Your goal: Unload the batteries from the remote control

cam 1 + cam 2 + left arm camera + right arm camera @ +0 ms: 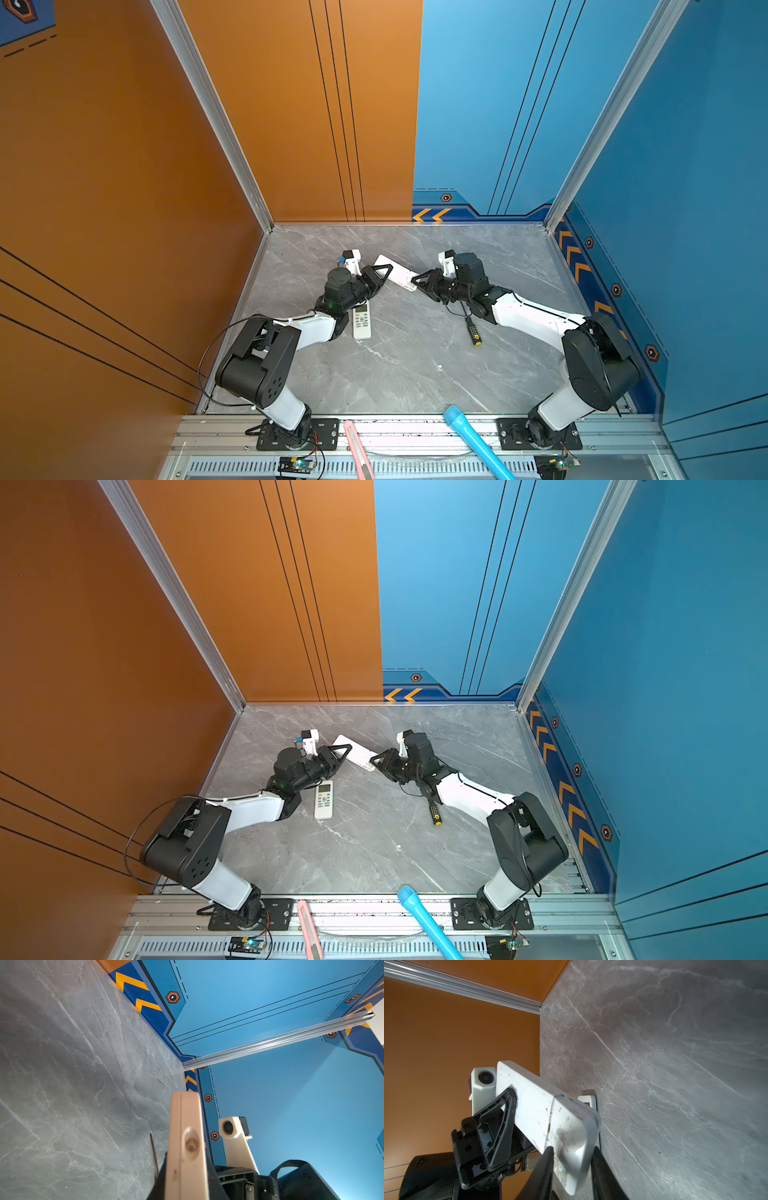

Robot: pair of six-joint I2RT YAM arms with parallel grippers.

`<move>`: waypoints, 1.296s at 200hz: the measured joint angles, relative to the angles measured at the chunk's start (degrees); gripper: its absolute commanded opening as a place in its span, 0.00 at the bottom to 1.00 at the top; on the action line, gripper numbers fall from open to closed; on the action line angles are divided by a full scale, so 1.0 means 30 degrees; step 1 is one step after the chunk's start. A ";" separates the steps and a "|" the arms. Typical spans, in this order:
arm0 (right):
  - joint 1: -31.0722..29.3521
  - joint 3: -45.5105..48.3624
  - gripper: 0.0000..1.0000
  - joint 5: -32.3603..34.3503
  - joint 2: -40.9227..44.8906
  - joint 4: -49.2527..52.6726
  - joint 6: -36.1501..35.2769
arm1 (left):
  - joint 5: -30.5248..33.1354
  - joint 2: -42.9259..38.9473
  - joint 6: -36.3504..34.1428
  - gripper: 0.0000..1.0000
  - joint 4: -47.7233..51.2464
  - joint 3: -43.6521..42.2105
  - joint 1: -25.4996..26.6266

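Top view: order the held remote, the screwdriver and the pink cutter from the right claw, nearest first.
1. held remote: in the left claw, mid-table.
2. screwdriver: on the table by the right arm.
3. pink cutter: front rail, left of centre.

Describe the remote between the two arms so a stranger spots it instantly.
Over the grey marble table, look toward the back wall. A plain white remote spans left pincer to right pincer. Unlike the flat-lying remote nearby, it shows no buttons.
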State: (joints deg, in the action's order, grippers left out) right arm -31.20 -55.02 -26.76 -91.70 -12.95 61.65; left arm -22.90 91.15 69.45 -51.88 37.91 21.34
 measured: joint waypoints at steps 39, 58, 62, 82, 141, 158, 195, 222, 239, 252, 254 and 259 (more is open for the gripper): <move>-0.0007 -0.0007 0.23 0.0007 0.0459 0.0219 -0.0022 | 0.0066 -0.0393 -0.0619 0.00 0.0780 0.0015 0.0036; -0.0066 -0.0066 0.21 0.0000 0.0714 0.0262 -0.0036 | 0.0066 -0.0503 -0.0991 0.00 0.1275 0.0117 0.0117; -0.0095 -0.0087 0.21 0.0000 0.0750 0.0262 -0.0036 | 0.0066 -0.0503 -0.1071 0.00 0.1370 0.0146 0.0160; -0.0233 -0.0226 0.19 0.0000 0.0765 0.0306 -0.0036 | 0.0066 -0.0532 -0.1384 0.00 0.1836 0.0277 0.0423; -0.0393 -0.0270 0.02 0.0007 0.0765 0.0510 -0.0029 | 0.0197 -0.0714 -0.1894 0.00 0.2674 0.0342 0.0663; -0.0393 -0.0284 0.00 0.0007 0.0831 0.0699 -0.0073 | 0.0211 -0.0976 -0.2098 0.00 0.3002 0.0342 0.0656; -0.0284 -0.0714 0.00 0.0066 0.1719 0.2630 -0.0328 | 0.0393 -0.2251 -0.3271 0.00 0.5246 0.0415 0.0597; 0.0299 -0.2958 0.00 0.1450 0.2769 0.7468 -0.1319 | 0.1209 -0.4218 -0.5748 0.00 0.9194 0.0823 0.0299; 0.0590 -0.5158 0.01 0.3330 0.2732 1.1183 -0.2157 | 0.1224 -0.5450 -0.6921 0.00 1.0338 0.0736 -0.0182; 0.0707 -0.6397 0.01 0.4575 0.2288 1.3529 -0.2608 | 0.1078 -0.6120 -0.7395 0.00 1.0316 0.0415 -0.0670; 0.0714 -0.6513 0.01 0.4685 0.2200 1.3784 -0.2637 | 0.1042 -0.6207 -0.7461 0.00 1.0280 0.0342 -0.0750; 0.0714 -0.6892 0.00 0.5093 0.1792 1.4622 -0.2747 | 0.0954 -0.6390 -0.7628 0.00 1.0222 0.0175 -0.0903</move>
State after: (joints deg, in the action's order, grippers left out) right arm -29.06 -75.70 -11.49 -86.32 30.92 53.41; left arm -20.03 71.99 46.57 -21.21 38.44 18.63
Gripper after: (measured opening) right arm 0.086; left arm 0.172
